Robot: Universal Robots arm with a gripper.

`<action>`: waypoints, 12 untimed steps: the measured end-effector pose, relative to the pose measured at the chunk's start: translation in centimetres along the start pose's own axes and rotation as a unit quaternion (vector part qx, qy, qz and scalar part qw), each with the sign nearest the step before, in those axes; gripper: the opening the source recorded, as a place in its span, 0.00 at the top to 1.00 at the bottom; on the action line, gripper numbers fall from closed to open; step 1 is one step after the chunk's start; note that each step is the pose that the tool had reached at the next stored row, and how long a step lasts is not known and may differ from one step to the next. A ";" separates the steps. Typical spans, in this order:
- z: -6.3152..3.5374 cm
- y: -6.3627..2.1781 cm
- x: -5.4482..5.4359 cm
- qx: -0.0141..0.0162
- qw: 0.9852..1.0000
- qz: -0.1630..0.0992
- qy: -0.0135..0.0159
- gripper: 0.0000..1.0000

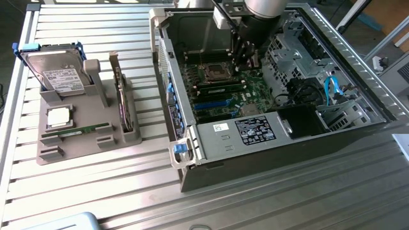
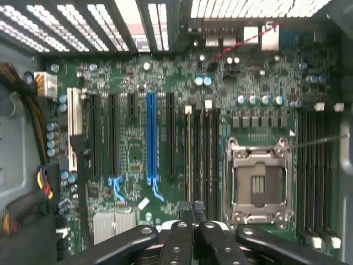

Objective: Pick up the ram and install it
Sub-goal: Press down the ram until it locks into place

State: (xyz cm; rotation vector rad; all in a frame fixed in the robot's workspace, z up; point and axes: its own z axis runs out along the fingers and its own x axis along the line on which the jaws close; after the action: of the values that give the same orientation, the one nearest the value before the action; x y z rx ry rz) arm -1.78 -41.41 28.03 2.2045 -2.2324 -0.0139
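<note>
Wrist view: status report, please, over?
Black gripper shut, low over the green motherboard. Thin green ram stick standing in its slot, at the fingertips. Nothing seen in the way.

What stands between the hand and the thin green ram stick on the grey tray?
In the exterior view: the open computer case's side wall and the upright dark expansion card, between hand and ram stick.

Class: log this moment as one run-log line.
tool: shut, over motherboard | ram: in tray | case: open

Parts holder [image 1: 76, 139] on table [image 1: 255, 201], at exterior view's left of computer case [image 1: 268, 139]; gripper [image 1: 246, 57] inside case.
</note>
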 end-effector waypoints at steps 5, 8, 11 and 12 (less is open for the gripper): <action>-0.34 -0.08 0.0 0.000 1.000 0.000 0.000 0.89; -2.28 -0.06 0.0 0.000 1.000 0.000 0.000 0.89; -4.86 -0.04 0.0 0.000 1.000 0.000 0.000 0.89; -5.30 -0.04 0.0 0.000 1.000 0.000 0.000 0.89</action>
State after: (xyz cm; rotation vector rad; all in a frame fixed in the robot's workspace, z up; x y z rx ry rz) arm -1.70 -41.41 33.33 2.2042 -2.2323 -0.0143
